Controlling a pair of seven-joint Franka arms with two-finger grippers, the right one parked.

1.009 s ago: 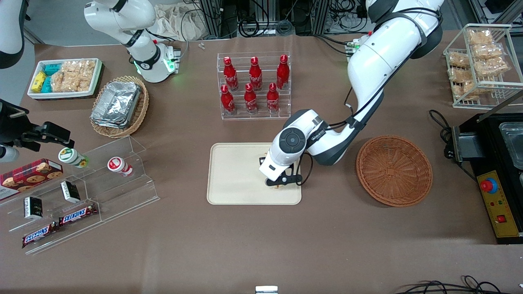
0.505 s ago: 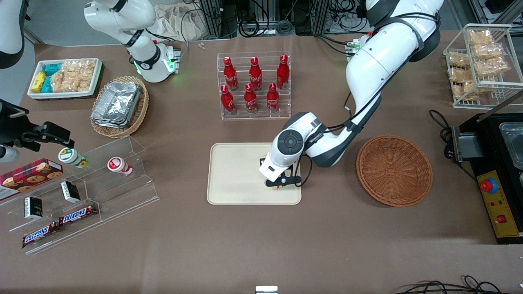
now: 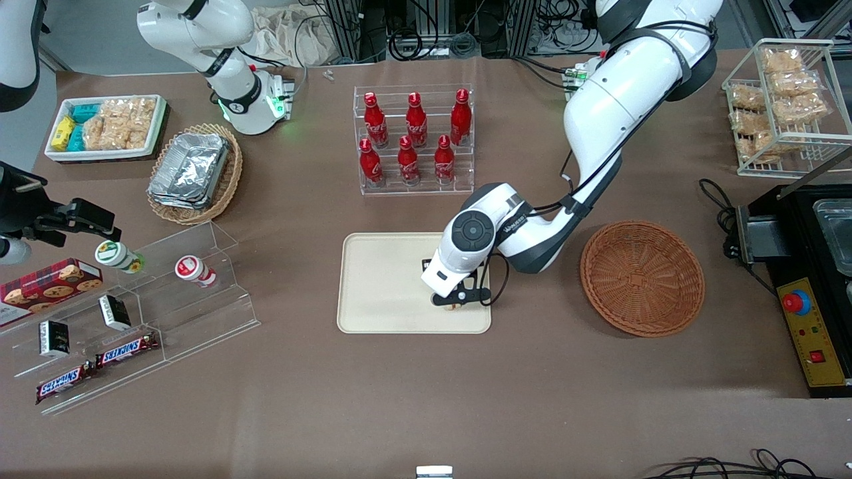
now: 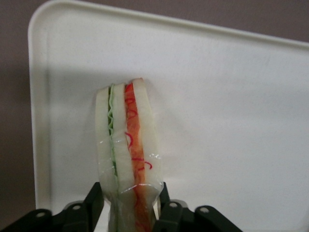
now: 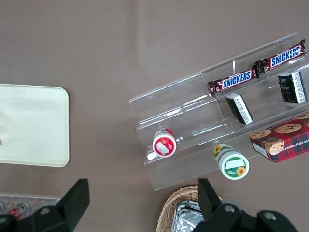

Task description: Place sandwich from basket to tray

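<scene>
Sandwich [image 4: 126, 150] | loose between tool [image 4: 130, 205] fingers | on tray [image 4: 231, 96]

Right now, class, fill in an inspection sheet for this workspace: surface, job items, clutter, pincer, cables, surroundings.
Surface: brown table.
Job items: sandwich released on the tray; basket holds nothing seen.
Clutter: red bottles, foil containers, Snickers bars, bagged snacks.
Pincer: left pincer opening around sandwich, low above tray.
Cables: black cable near the control box.
Surroundings: cable tangle past the table edge.
</scene>
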